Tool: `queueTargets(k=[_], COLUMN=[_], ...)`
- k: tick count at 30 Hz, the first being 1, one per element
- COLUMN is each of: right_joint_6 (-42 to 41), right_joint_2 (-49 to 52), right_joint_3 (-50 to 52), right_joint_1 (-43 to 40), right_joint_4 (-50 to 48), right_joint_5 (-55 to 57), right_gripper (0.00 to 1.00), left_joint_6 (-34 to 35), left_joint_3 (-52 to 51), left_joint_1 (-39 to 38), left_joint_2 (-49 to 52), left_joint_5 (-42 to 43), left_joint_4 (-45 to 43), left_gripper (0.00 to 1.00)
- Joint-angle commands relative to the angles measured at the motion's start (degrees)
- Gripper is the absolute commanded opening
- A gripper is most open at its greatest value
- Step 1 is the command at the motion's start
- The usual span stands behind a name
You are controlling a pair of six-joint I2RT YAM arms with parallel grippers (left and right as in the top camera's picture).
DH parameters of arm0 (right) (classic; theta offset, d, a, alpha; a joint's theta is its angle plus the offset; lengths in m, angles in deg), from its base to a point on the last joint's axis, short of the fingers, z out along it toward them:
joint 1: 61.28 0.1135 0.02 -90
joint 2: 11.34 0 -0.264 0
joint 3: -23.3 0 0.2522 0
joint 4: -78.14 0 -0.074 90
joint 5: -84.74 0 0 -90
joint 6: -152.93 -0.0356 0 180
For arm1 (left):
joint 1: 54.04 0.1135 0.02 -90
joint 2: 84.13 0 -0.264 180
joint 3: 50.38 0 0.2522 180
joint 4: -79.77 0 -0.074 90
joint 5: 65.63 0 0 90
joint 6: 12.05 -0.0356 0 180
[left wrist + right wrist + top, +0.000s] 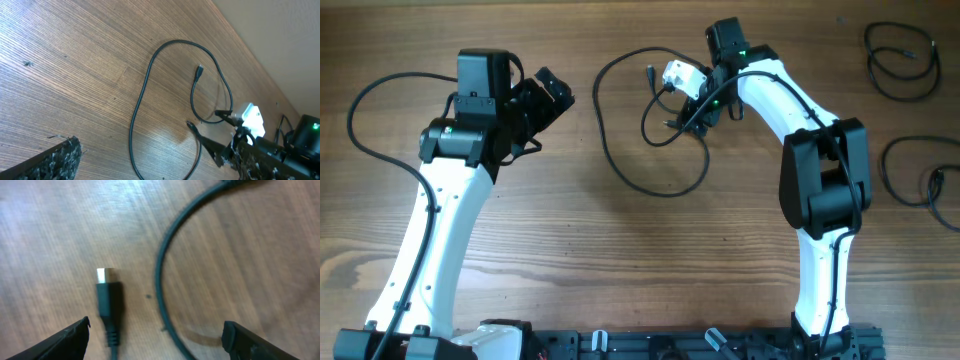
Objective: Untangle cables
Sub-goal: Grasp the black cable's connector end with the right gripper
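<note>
One thin black cable (610, 160) lies in loose, crossing loops on the wooden table at centre. My right gripper (685, 118) hovers low over its right loops, open. In the right wrist view the gripper (157, 340) straddles a black plug (107, 302) with a metal tip and a curved strand of the cable (160, 280), both lying on the wood and untouched. My left gripper (542, 108) stands open to the left of the cable, apart from it. In the left wrist view that gripper (155, 167) looks over the cable loop (145, 90) and a free plug end (199, 70).
Two more coiled black cables lie at the far right, one at the back (900, 52) and one nearer (932, 190). The right arm's white link (780, 95) reaches over the table beside them. Thick black arm wiring (360, 100) loops out at the left.
</note>
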Motion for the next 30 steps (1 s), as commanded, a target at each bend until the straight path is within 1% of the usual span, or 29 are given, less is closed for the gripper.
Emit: queueTargets(k=[1, 5, 15, 17, 18, 19, 21, 23, 26, 30], right_joint_6=[2.4, 2.4, 2.2, 1.4, 0.6, -0.1, -3.1, -7.6, -14.8, -21.0], right_joint_2=[1.6, 1.6, 1.7, 1.7, 1.7, 1.7, 1.7, 1.7, 1.7, 1.7], right_joint_3=[0.2, 1.3, 7.7, 8.7, 9.1, 9.3, 9.3, 9.3, 9.3, 9.0], right_joint_1=[0.3, 0.3, 0.2, 0.2, 0.2, 0.2, 0.2, 0.1, 0.1, 0.1], right_joint_4=[2.1, 1.6, -6.3, -7.0, -7.2, -7.0, -6.7, -6.5, -5.9, -4.4], right_joint_5=[-5.3, -5.3, -0.6, -0.5, -0.5, -0.5, -0.5, 0.1, 0.7, 1.2], right_gripper=[0.90, 0.90, 0.91, 0.89, 0.86, 0.80, 0.59, 0.46, 0.36, 0.29], left_joint_6=[0.1, 0.1, 0.1, 0.1, 0.1, 0.1, 0.1, 0.1, 0.1, 0.1], left_joint_3=[0.2, 0.2, 0.2, 0.2, 0.2, 0.2, 0.2, 0.2, 0.2, 0.2], left_joint_1=[0.2, 0.2, 0.2, 0.2, 0.2, 0.2, 0.2, 0.2, 0.2, 0.2], left_joint_2=[-0.3, -0.3, -0.3, -0.3, -0.3, -0.3, -0.3, -0.3, -0.3, -0.3], left_joint_5=[0.7, 0.7, 0.7, 0.7, 0.7, 0.7, 0.7, 0.7, 0.7, 0.7], left_joint_4=[-0.2, -0.2, -0.2, -0.2, -0.2, -0.2, -0.2, -0.2, -0.2, -0.2], left_gripper=[1.00, 1.00, 1.00, 1.00, 1.00, 1.00, 1.00, 1.00, 1.00, 1.00])
